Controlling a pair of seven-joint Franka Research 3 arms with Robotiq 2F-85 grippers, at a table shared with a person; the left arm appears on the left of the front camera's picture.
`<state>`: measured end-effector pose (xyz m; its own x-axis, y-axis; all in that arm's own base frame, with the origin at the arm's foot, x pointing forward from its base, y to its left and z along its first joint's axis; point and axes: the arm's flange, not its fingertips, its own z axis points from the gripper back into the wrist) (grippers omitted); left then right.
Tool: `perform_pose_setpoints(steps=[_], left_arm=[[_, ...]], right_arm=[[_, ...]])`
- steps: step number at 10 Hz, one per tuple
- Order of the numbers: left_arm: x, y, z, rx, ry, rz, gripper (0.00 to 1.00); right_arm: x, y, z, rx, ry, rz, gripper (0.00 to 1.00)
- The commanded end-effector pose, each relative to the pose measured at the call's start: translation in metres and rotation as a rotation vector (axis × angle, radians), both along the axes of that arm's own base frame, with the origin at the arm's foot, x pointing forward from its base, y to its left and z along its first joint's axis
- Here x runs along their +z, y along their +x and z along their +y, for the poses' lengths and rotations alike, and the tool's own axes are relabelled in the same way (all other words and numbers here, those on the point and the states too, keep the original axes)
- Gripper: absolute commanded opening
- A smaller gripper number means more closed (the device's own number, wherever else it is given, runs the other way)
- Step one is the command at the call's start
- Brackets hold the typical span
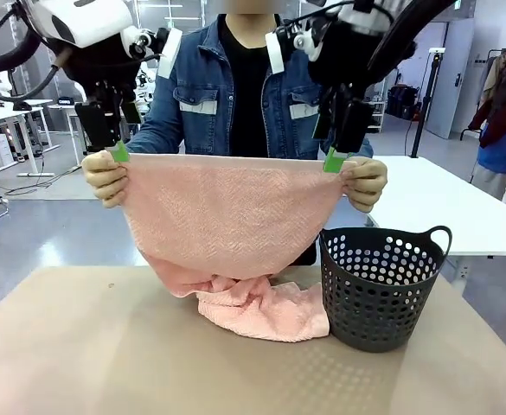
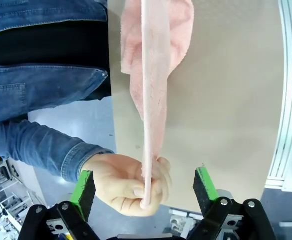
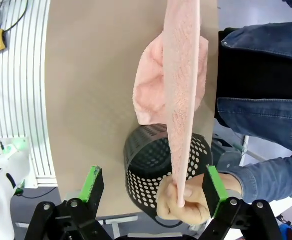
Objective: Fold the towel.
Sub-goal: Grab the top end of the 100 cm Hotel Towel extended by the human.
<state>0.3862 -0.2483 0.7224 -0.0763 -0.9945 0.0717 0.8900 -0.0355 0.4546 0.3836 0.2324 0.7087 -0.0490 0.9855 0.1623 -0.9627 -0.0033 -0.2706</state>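
Observation:
A person across the table holds the salmon-pink towel (image 1: pixel 235 216) up by its two top corners, one in each hand (image 1: pixel 104 177) (image 1: pixel 367 183). Its lower part bunches on the tan table. My left gripper (image 1: pixel 118 153) hovers at the towel's left top corner, my right gripper (image 1: pixel 332 160) at the right one. In the left wrist view the gripper (image 2: pixel 144 187) is open, with the towel's edge (image 2: pixel 153 75) and the person's fist (image 2: pixel 121 185) between its green pads. The right gripper (image 3: pixel 153 182) is likewise open around the towel (image 3: pixel 180 75) and the other fist (image 3: pixel 185 200).
A dark perforated basket (image 1: pixel 382 285) stands on the table at the right, against the towel's bunched end, and sits below the towel's edge in the right wrist view (image 3: pixel 141 160). The tan table (image 1: pixel 105 346) has bare room at the left and front.

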Motion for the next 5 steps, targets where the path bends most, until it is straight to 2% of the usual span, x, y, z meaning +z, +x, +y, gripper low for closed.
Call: perform_pose_setpoints(steps=[1, 5], left_arm=[[-0.01, 0.006, -0.003, -0.002, 0.016, -0.039, 1.0], [-0.031, 0.024, -0.006, 0.02, 0.048, -0.017, 1.0]], right_arm=[[-0.016, 0.008, 0.007, -0.04, -0.011, -0.035, 1.0], [-0.042, 0.029, 0.007, -0.066, 0.014, -0.043, 1.0]])
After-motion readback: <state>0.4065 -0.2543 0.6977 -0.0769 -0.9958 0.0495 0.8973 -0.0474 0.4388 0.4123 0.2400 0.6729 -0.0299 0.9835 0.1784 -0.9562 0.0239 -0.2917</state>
